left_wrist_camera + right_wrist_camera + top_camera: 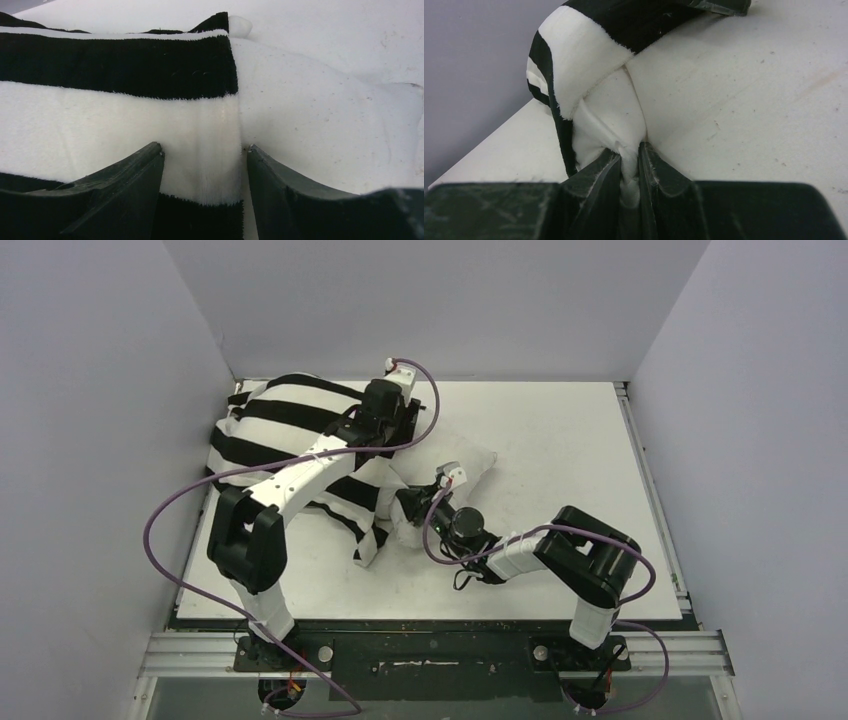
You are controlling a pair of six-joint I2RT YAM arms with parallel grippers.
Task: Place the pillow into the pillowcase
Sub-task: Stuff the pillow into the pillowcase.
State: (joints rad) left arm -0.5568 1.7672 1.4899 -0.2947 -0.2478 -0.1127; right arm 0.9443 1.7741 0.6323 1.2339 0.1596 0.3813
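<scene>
The black-and-white striped pillowcase (290,410) lies bunched at the back left, with the off-white pillow (470,462) partly inside it and one corner sticking out to the right. My left gripper (390,425) hangs over the pillowcase's open hem. In the left wrist view it (205,160) is open, its fingers astride the hem of the pillowcase (125,120), with the pillow (320,115) bare to the right. My right gripper (402,502) is at the pillow's near edge. In the right wrist view it (630,160) is shut on a pinch of pillow (614,110) fabric below the pillowcase (574,55) rim.
The white table (560,440) runs on to the right and front. Grey walls close in the left, back and right sides. A loose striped flap (365,540) of the pillowcase trails toward the front. Purple cables loop off both arms.
</scene>
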